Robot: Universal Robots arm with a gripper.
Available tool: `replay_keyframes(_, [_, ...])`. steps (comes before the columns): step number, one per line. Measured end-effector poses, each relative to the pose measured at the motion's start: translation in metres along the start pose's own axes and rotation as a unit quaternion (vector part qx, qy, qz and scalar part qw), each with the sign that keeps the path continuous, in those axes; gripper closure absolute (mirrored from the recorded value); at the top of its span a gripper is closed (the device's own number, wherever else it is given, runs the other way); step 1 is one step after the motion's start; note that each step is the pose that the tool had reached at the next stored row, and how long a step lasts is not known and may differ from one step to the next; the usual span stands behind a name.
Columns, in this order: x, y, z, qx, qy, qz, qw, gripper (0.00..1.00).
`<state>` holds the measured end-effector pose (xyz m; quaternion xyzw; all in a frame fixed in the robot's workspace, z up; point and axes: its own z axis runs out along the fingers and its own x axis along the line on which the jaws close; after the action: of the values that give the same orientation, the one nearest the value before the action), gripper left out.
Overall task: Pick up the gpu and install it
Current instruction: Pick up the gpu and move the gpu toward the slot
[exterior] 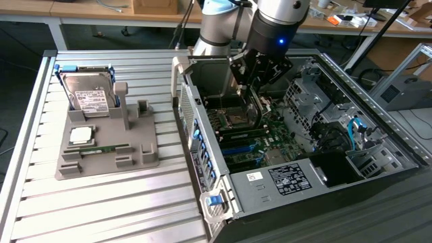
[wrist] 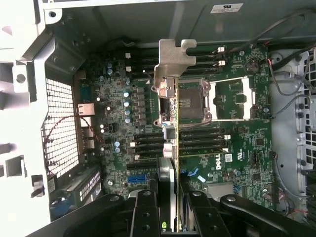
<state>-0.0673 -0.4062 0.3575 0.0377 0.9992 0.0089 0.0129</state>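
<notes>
One silver-grey robot arm [exterior: 270, 20], reaching down into one open metal computer case [exterior: 191, 109] laid on its side on the slatted aluminium counter [exterior: 101, 202].

Two black fingers [wrist: 144, 212], clamped from either side on the gpu [wrist: 170, 113]: one thin dark circuit card with one silver metal bracket at its far end, seen edge-on in the wrist view. In the exterior view, the same card [exterior: 256, 109] hanging upright below the fingers, well inside the case. Held over one green motherboard [wrist: 237, 143], just beside one square metal processor socket [wrist: 192, 101] and near one small white Dell label [wrist: 228, 157]. Cannot tell whether the card's lower edge touches the board.

To the exterior view's left of the case, one grey moulded holder [exterior: 145, 136] on the counter, carrying three parts:
- one silver hard drive [exterior: 88, 96] with a white label and blue frame, standing on edge at the far end
- one square silver processor chip [exterior: 81, 134], lying flat in the middle
- one narrow green RAM stick [exterior: 101, 150], lying flat in a groove at the near end

All three well apart from the fingers.
</notes>
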Motion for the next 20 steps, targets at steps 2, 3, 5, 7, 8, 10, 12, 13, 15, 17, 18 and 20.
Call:
replay_keyframes(2, [0.0,0.0,0.0015,0.0,0.0,0.0,1.0,0.73])
replay_keyframes(3, [0.0001,0.0,0.0021,0.0,0.0,0.0,1.0,0.73])
replay_keyframes(5, [0.0001,-0.0001,0.0028,0.0,0.0,0.0,1.0,0.73])
replay_keyframes(7, [0.0001,-0.0001,0.0038,0.0,0.0,0.0,1.0,0.73])
replay_keyframes(8, [0.0001,-0.0001,0.0041,0.0,0.0,0.0,1.0,0.73])
replay_keyframes(10, [0.0001,-0.0001,0.005,0.0,0.0,0.0,1.0,0.73])
replay_keyframes(12, [0.0001,-0.0001,0.0056,0.0001,0.0,0.0,1.0,0.73])
replay_keyframes(13, [0.0002,-0.0001,0.0063,0.0001,0.0,0.0,1.0,0.73])
replay_keyframes(15, [0.0002,-0.0001,0.0072,0.0,0.0,0.0,1.0,0.73])
replay_keyframes(17, [0.0002,-0.0002,0.0079,0.0,0.0,0.0,1.0,0.73])
replay_keyframes(18, [0.0002,-0.0002,0.0083,0.0,0.0,0.0,1.0,0.73])
replay_keyframes(20, [0.0002,-0.0002,0.0091,0.0,0.0,0.0,1.0,0.73])
